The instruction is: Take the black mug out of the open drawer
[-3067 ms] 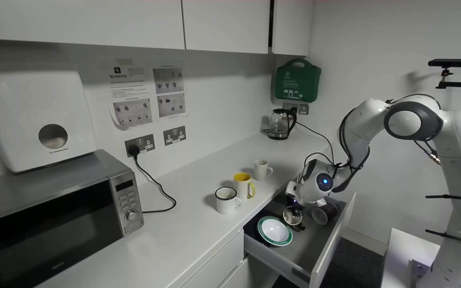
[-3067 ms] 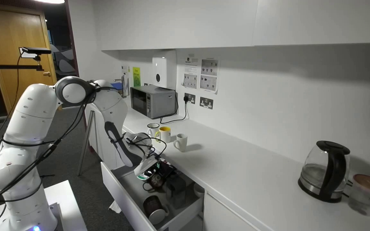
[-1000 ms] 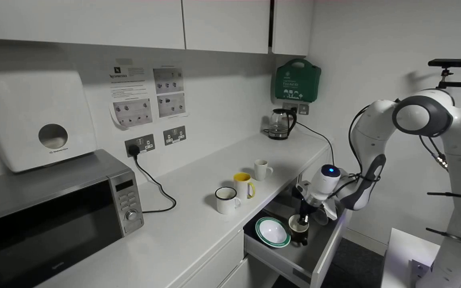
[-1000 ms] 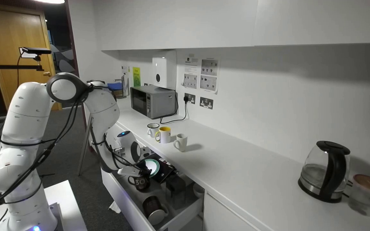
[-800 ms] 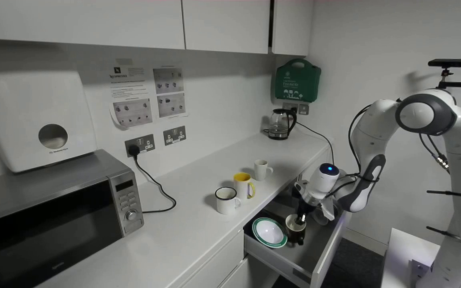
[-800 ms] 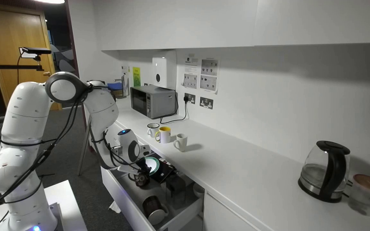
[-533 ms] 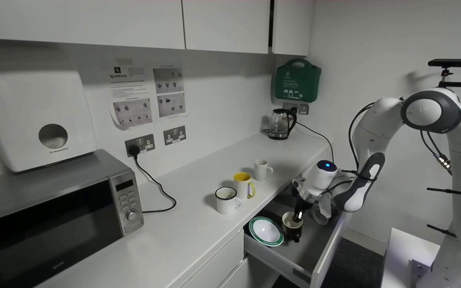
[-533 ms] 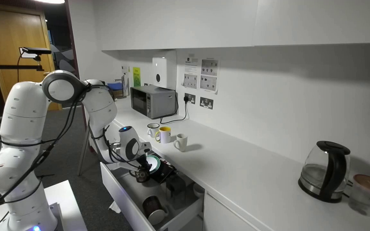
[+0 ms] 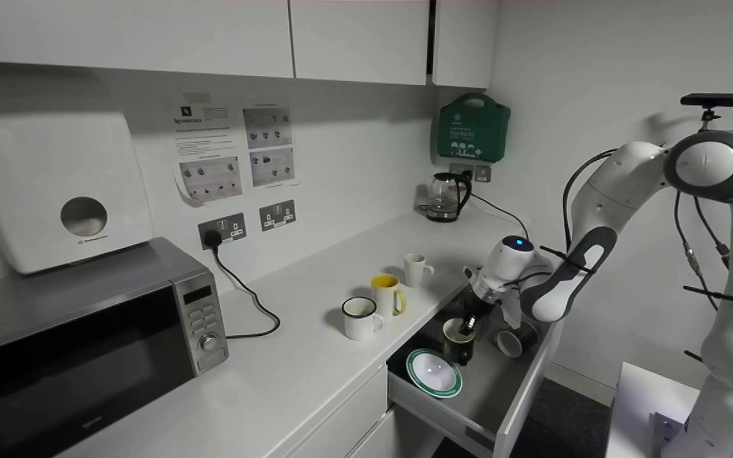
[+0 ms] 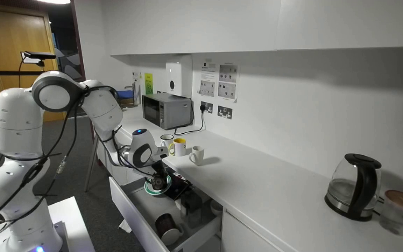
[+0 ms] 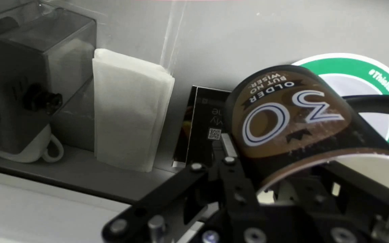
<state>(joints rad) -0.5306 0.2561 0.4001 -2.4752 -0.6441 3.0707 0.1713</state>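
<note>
1 blk mug point(image 11: 292, 118), brown panel w/ white "30", pale inside; its wall is pinched by gripper point(image 9: 467, 327), mug in or just above open drawer point(image 9: 492, 388), can't tell which. Drawer contents incl. 1 green-rimmed bowl point(image 9: 434, 373), 1 dark mug point(image 10: 167, 226) on its side, 1 pale paper-like stack point(image 11: 128, 114); on ctr point(image 9: 290, 375), 3 pale mugs point(image 9: 384, 300).

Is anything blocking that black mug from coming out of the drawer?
Nothing visible is. The gripper holds the black mug by its wall; above the open drawer, only the robot's arm shows. The counter lies to one side.
</note>
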